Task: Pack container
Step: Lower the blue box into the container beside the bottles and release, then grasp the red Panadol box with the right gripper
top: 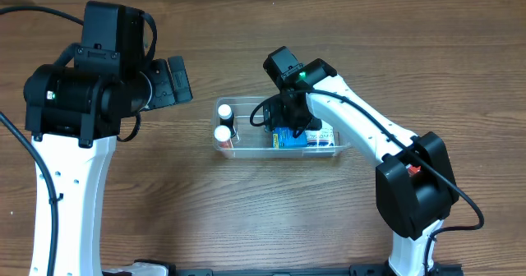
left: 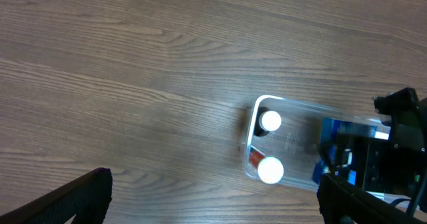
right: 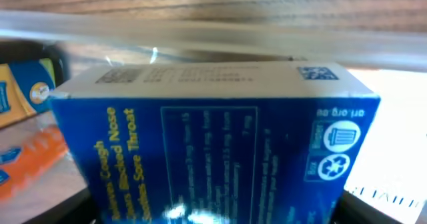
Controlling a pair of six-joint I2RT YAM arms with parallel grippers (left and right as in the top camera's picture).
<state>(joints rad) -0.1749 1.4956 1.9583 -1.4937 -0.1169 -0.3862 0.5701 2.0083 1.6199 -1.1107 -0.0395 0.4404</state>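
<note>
The clear plastic container [top: 341,150] sits mid-table; it also shows in the left wrist view [left: 293,106]. Two white-capped bottles [top: 223,121] stand at its left end, also seen in the left wrist view [left: 270,121]. My right gripper [top: 289,128] is inside the container, open at a blue medicine box [right: 213,151] [top: 288,136] that fills the right wrist view. My left gripper [left: 213,204] is open and empty, high above the bare table left of the container; in the overhead view it is at the left [top: 177,80].
In the right wrist view an orange-and-blue package [right: 27,111] lies left of the blue box inside the container, and a white box [right: 393,137] lies to its right. Bare wood table surrounds the container.
</note>
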